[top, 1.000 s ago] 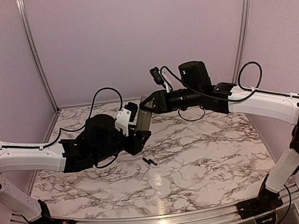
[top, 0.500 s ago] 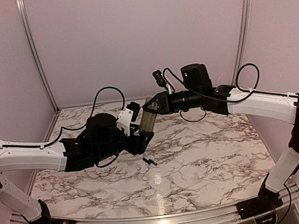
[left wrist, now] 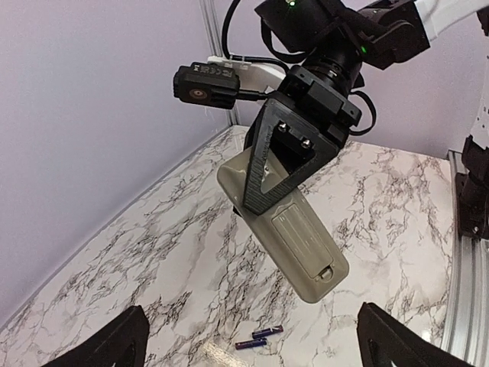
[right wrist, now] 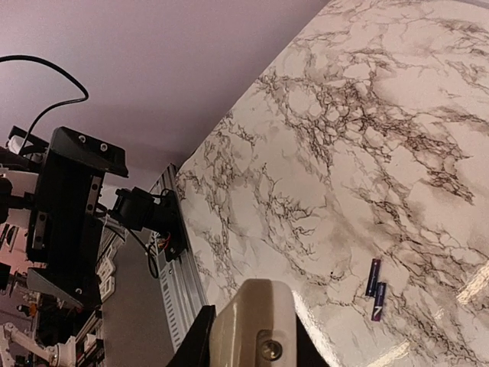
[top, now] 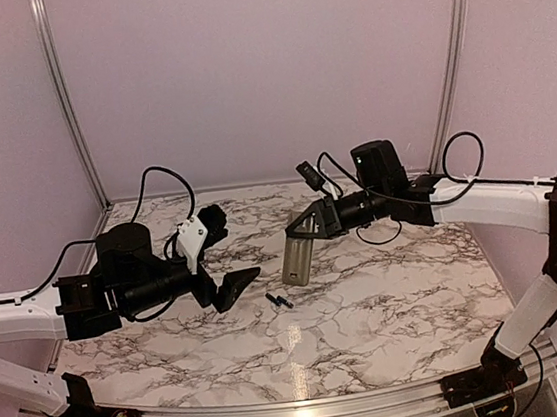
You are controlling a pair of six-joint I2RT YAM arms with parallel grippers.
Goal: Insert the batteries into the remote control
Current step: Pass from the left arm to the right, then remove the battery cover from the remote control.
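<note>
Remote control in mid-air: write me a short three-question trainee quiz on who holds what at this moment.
1. True or false: the left pincer is gripping the remote control.
2. Pick one: where are the batteries? A) inside the remote control. B) lying on the table. C) between the fingers of the right pincer.
3. Fill the gap: the right pincer holds the remote control by its ___ end, so the rest hangs tilted above the table.

Key: 1 false, the left pincer stands open and apart from it. 2 B. 3 upper.
</note>
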